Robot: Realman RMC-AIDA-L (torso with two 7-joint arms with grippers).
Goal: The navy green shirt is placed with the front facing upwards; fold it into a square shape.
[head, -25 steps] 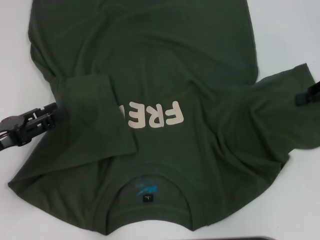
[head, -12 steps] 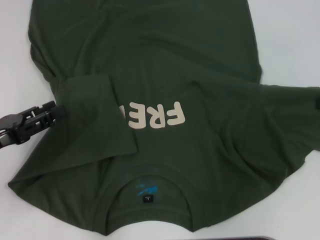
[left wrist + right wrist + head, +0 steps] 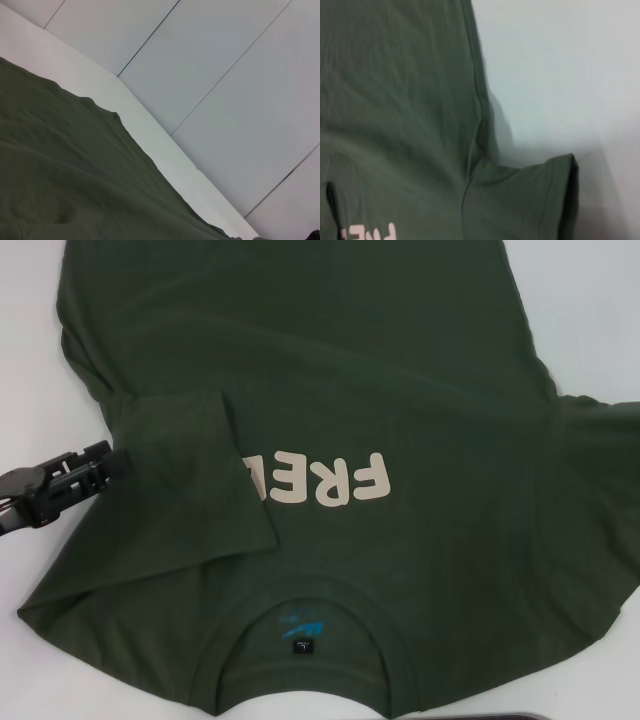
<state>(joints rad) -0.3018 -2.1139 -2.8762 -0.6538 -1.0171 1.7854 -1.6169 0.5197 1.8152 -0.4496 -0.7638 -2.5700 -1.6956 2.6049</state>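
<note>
The navy green shirt [image 3: 330,370] lies front up on the white table, its collar and neck label [image 3: 298,632] nearest me. Cream lettering [image 3: 325,480] runs across the chest. The left sleeve [image 3: 190,470] is folded inward over the chest and hides the end of the lettering. My left gripper [image 3: 106,464] rests at the shirt's left edge, beside that folded sleeve. The right sleeve [image 3: 595,490] is spread out to the right edge of the head view; the right wrist view shows this sleeve [image 3: 540,200] lifted off the table. My right gripper is out of view.
The white table [image 3: 600,300] shows to the right and left of the shirt. In the left wrist view the table edge [image 3: 165,150] runs past the shirt's hem [image 3: 60,175], with grey panels beyond. A dark strip [image 3: 520,716] lies at the near edge.
The shirt's right side and the lettering have slid to the right, and the right sleeve is now spread wider. The right gripper has left the head view. The left gripper has not moved.
</note>
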